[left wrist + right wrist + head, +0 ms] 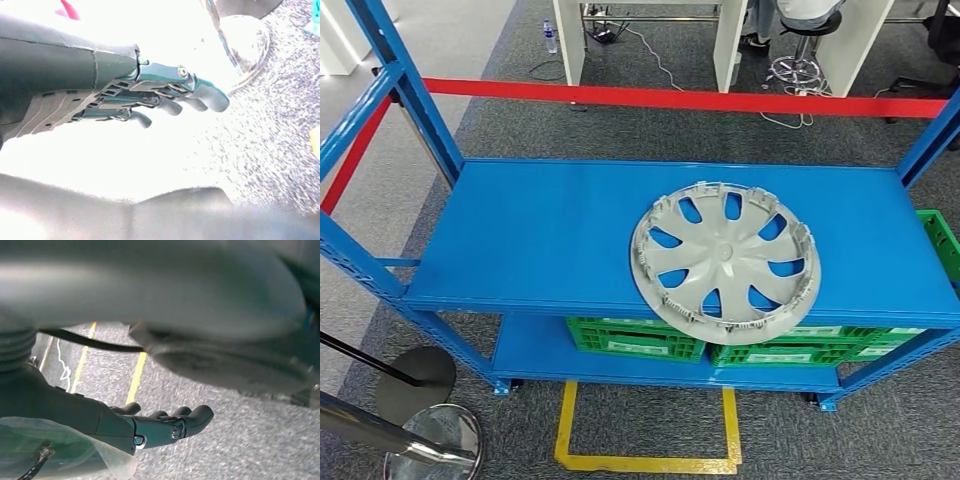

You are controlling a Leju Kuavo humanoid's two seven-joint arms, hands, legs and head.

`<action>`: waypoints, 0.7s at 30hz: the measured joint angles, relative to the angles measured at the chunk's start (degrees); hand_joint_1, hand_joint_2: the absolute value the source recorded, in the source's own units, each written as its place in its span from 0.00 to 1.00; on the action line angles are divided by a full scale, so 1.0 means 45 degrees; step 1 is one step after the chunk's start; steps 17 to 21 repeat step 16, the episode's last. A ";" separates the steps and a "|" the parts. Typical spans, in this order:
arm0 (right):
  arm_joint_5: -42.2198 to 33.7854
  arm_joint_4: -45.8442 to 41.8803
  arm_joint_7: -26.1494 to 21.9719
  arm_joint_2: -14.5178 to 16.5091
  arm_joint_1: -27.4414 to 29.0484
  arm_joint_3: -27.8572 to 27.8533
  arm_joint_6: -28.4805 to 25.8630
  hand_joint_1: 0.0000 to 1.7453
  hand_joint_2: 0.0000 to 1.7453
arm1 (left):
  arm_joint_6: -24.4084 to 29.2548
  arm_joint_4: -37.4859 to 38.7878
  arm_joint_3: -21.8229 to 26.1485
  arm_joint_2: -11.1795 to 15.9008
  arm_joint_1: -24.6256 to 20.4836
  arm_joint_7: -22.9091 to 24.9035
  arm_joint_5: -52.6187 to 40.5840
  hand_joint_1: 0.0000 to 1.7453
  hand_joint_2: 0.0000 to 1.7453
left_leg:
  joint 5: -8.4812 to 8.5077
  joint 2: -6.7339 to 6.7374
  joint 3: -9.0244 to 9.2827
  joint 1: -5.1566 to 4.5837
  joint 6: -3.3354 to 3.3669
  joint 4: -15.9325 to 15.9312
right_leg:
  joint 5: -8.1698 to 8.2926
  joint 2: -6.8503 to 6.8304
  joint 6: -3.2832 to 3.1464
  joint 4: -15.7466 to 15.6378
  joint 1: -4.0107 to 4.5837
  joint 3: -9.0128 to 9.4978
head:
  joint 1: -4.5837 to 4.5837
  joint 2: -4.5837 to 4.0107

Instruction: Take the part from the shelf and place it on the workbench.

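One grey wheel cover lies flat on the top board of the blue shelf, toward the right, its near rim reaching just past the front edge. That overhang would give fingers something to get under, which I judge is why it sits so far forward. It lies hollow side up, clips standing around its rim, so it rests steady on its face.

Neither hand touches it. The left hand hangs over the grey carpet near a shiny post base, its fingers stretched out loosely side by side and holding nothing. The right hand hangs over the carpet too, near yellow floor tape, fingers gently curled and slightly apart, also holding nothing.

By count: one wheel cover, two shelf boards, and at least two green crates on the lower board, likely stored there to keep the top free. A third green crate shows at the right edge.
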 joint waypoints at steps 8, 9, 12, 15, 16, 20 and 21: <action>0.0000 0.0057 -0.0191 0.0006 0.0143 -0.0259 0.0064 0.00 0.00 | 0.0225 0.0000 0.0083 -0.0040 0.0038 -0.0344 0.0354 0.00 0.00 | -0.0045 0.0000 0.0064 -0.0001 0.0070 0.0003 | -0.0008 -0.0001 0.0102 -0.0054 -0.0003 0.0011 | -0.0005 -0.0002; 0.0000 0.0058 -0.0133 0.0006 0.0151 -0.0260 0.0103 0.00 0.00 | 0.0232 0.0000 0.0096 -0.0039 0.0039 -0.0390 0.0375 0.00 0.00 | -0.0045 0.0000 0.0066 -0.0001 0.0070 0.0003 | -0.0010 -0.0001 0.0105 -0.0054 -0.0003 0.0017 | -0.0006 -0.0001; 0.0000 0.0062 -0.0080 0.0006 0.0180 -0.0260 0.0115 0.00 0.00 | 0.0260 0.0000 0.0101 -0.0035 0.0037 -0.0483 0.0371 0.00 0.00 | -0.0043 0.0000 0.0071 0.0001 0.0070 0.0002 | -0.0013 0.0000 0.0111 -0.0053 -0.0001 0.0093 | -0.0010 -0.0001; 0.0000 0.0062 -0.0080 0.0006 0.0191 -0.0260 0.0098 0.00 0.00 | 0.0285 0.0000 0.0101 -0.0035 0.0035 -0.0547 0.0361 0.00 0.00 | -0.0040 0.0001 0.0084 0.0003 0.0071 0.0002 | -0.0013 0.0000 0.0112 -0.0052 0.0004 0.0161 | -0.0007 -0.0001; 0.0000 0.0062 -0.0080 0.0006 0.0193 -0.0260 0.0097 0.00 0.00 | 0.0289 0.0000 0.0101 -0.0035 0.0035 -0.0554 0.0359 0.00 0.00 | -0.0040 0.0001 0.0087 0.0003 0.0071 0.0002 | -0.0013 0.0000 0.0111 -0.0051 0.0005 0.0164 | -0.0006 -0.0002; 0.0000 0.0062 -0.0080 0.0006 0.0193 -0.0260 0.0097 0.00 0.00 | 0.0289 0.0000 0.0101 -0.0035 0.0035 -0.0554 0.0359 0.00 0.00 | -0.0040 0.0001 0.0087 0.0003 0.0071 0.0002 | -0.0013 0.0000 0.0111 -0.0051 0.0005 0.0164 | -0.0006 -0.0002; 0.0000 0.0062 -0.0080 0.0006 0.0193 -0.0260 0.0097 0.00 0.00 | 0.0289 0.0000 0.0101 -0.0035 0.0035 -0.0554 0.0359 0.00 0.00 | -0.0040 0.0001 0.0087 0.0003 0.0071 0.0002 | -0.0013 0.0000 0.0111 -0.0051 0.0005 0.0164 | -0.0006 -0.0002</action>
